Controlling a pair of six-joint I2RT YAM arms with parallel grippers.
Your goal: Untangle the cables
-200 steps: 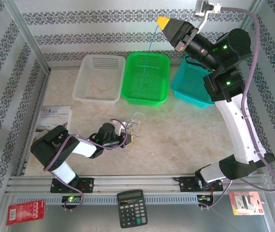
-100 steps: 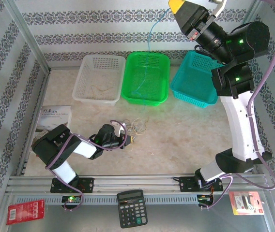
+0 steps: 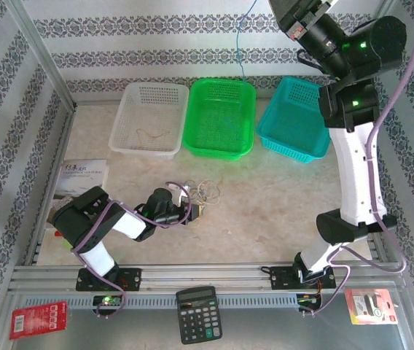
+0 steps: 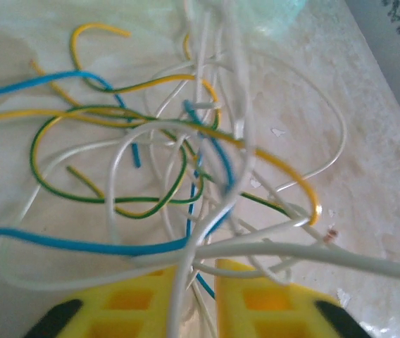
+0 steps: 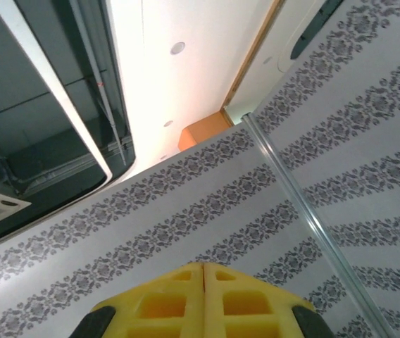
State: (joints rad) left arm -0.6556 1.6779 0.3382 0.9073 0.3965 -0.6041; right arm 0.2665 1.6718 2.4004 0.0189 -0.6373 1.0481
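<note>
A tangle of thin cables (image 3: 205,191) lies on the table in front of the baskets. Up close it is white, yellow, green-yellow and blue (image 4: 66,244) strands crossing each other. My left gripper (image 3: 194,211) sits low at the tangle's near edge. Its yellow fingers stand slightly apart (image 4: 201,271), open, with white strands running loosely through the gap. My right arm (image 3: 316,29) is raised high at the back, its fingertips past the top edge. A blue cable (image 3: 240,51) dangles from there above the green basket. The right gripper (image 5: 203,266) is shut, facing the wall.
Three baskets line the back: a white one (image 3: 123,120) with a tan strand (image 3: 152,133) in it, a green one (image 3: 218,152) and a teal one (image 3: 287,149). A booklet (image 3: 81,175) lies at the left, and a calculator (image 3: 198,313) sits on the front rail.
My right arm has swung up and back, lifting the blue cable out of the green basket. The left gripper's jaws have parted slightly at the tangle.
</note>
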